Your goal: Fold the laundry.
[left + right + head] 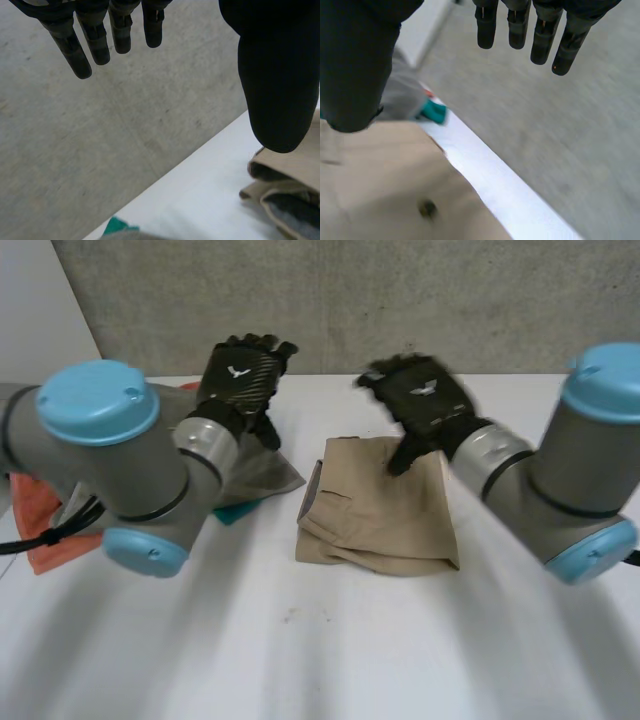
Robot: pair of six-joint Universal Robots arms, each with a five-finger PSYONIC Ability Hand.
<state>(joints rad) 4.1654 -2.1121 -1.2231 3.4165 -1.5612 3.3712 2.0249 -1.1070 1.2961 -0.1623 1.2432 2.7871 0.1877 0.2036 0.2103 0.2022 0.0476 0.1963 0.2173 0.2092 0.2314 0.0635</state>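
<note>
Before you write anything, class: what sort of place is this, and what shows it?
Probably a robotics lab or test bench, not a home: bare concrete wall, plain white table, and two robot arms above a folded tan garment.

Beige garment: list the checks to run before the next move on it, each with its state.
1. Left hand is empty, with its fingers straight: ok.
2. Right hand is empty, with its fingers straight: ok.
3. Beige garment lies folded on the table, apart from the other laundry: ok.
4. Its layers lie flush: not ok. The edges look uneven on the side facing the left arm.
5. Right hand is clear of the garment: ok. Its thumb hangs over the far edge.
6. The rest of the laundry is folded: not ok. The grey cloth, teal cloth and orange cloth lie heaped by the left arm.
</note>
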